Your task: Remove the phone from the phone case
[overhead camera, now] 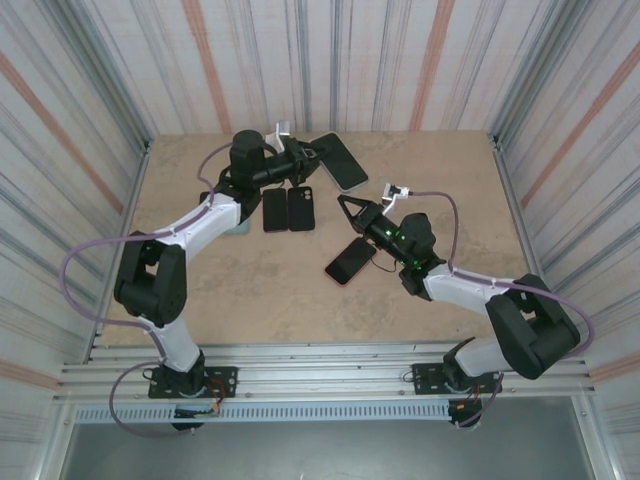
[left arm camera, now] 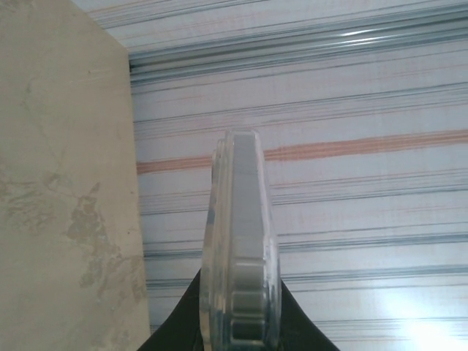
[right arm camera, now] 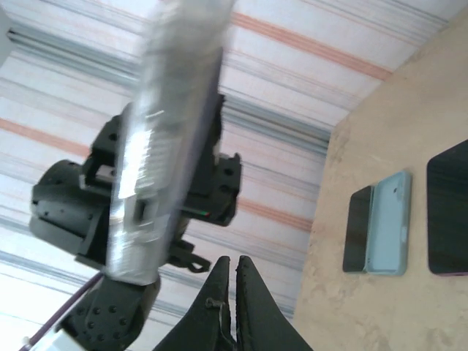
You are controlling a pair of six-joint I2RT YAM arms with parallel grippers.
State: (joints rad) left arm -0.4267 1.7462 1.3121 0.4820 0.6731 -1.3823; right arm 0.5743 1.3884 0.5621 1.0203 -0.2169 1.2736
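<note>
Top external view: beige marbled table (overhead camera: 250,290) inside striped walls (overhead camera: 400,60); left gripper (overhead camera: 312,152) clamps the cased phone (overhead camera: 340,160), right gripper (overhead camera: 345,204) pinched together, holding nothing.

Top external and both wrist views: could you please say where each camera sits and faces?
Top external: above and behind the bases, looking down at the beige table; both arms, left tool and right tool show.
Left wrist: on the left arm, looking along its dark fingers at the edge of the clear-cased dark phone they clamp.
Right wrist: behind its shut tool, facing that case and the left arm's wrist.
Shared: all three show the cased phone.
</note>
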